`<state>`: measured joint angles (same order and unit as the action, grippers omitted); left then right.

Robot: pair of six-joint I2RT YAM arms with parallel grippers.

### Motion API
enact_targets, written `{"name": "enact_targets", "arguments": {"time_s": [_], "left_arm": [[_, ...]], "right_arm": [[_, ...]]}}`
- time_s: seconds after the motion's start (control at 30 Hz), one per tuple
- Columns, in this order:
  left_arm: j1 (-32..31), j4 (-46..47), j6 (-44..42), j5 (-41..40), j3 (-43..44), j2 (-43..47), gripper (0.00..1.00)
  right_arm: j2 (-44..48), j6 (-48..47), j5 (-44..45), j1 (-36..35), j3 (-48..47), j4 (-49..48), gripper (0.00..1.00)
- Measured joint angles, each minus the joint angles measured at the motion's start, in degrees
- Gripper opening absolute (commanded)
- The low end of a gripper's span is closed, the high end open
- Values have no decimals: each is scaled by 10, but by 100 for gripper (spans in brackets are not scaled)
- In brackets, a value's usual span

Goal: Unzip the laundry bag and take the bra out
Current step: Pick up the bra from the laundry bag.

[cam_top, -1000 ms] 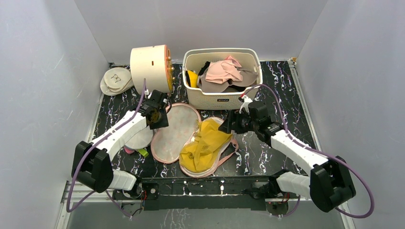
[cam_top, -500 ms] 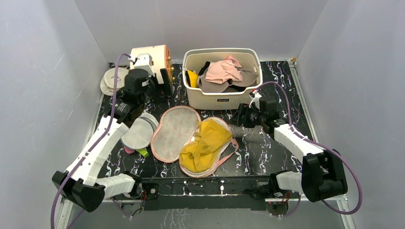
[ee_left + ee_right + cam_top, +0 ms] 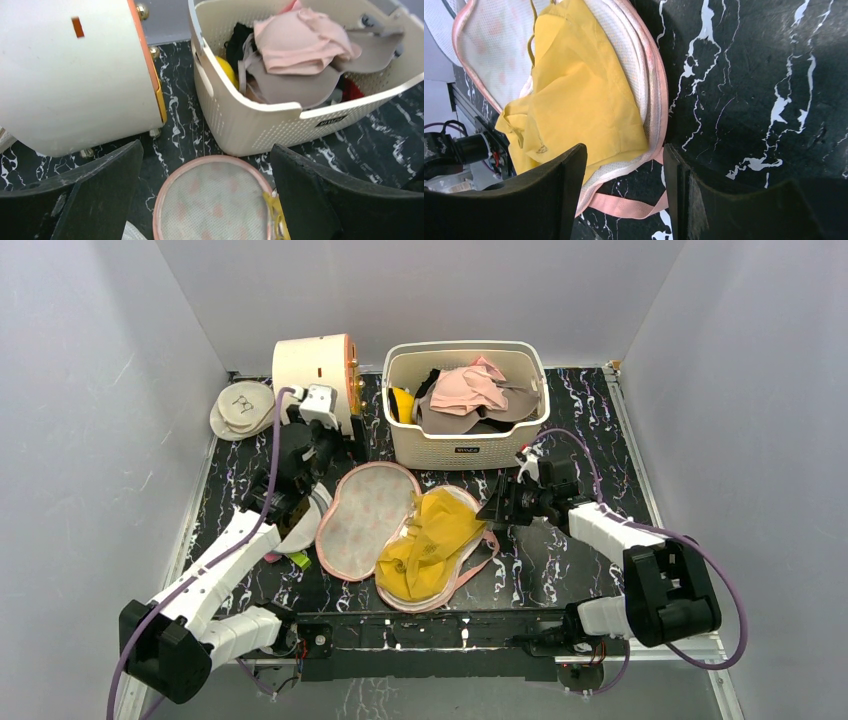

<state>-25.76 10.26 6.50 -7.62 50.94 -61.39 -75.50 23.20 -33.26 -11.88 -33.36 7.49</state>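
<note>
The laundry bag [image 3: 365, 512] lies unzipped and spread flat in the middle of the black marbled counter [image 3: 585, 410], in front of the basket. Its two lobed halves are folded apart side by side. The left half is bare, showing white mesh with the floral print faintly through it and a pink rim. The right half holds the yellow bra [image 3: 428, 540], crumpled and heaped across the mesh, lying inside the near edge. A pink strap [image 3: 624, 206] trails out from under the bag's right rim onto the counter.

The right tool [image 3: 493, 508] sits low just beside that right rim, pointing at it. Its jaws stand partly apart and grasp nothing; in the right wrist view the bag's edge, a corner of the bra and the strap show in the gap between them, and whether a finger touches the fabric I cannot tell.

The left tool [image 3: 206, 150] hangs above the far end of the bag's bare half, released, its jaws spread wide and empty.

Behind the bag stands a cream plastic basket [image 3: 467, 445] filled with clothes, a pink garment [image 3: 468, 388] on top. To its left a round cream drum [image 3: 310, 375] lies on its side. A round white mesh disc [image 3: 243, 408] rests near the far left corner, and another [image 3: 305, 528] lies by the left arm, just beside the bag.
</note>
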Motion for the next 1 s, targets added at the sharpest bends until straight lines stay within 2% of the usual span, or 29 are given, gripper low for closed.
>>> {"name": "enact_targets", "arguments": {"time_s": [0.17, 0.43, 0.53, 0.8, 1.0], "left_arm": [[-14, 12, -26, 1, -22, 1, 98], [-18, 35, -37, -15, -22, 9, 98], [-18, 35, -38, -18, -22, 9, 98], [-19, 35, -39, -19, -22, 8, 98], [-19, 34, -39, -19, -22, -2, 98]], "right_arm": [[-16, 0, -15, 0, 3, -1, 54], [-40, 16, -43, 0, 17, -21, 39], [-39, 28, -55, 0, 24, -34, 39], [-38, 39, -46, -1, 33, -54, 47], [-35, 37, -25, -1, 29, -53, 37]]}}
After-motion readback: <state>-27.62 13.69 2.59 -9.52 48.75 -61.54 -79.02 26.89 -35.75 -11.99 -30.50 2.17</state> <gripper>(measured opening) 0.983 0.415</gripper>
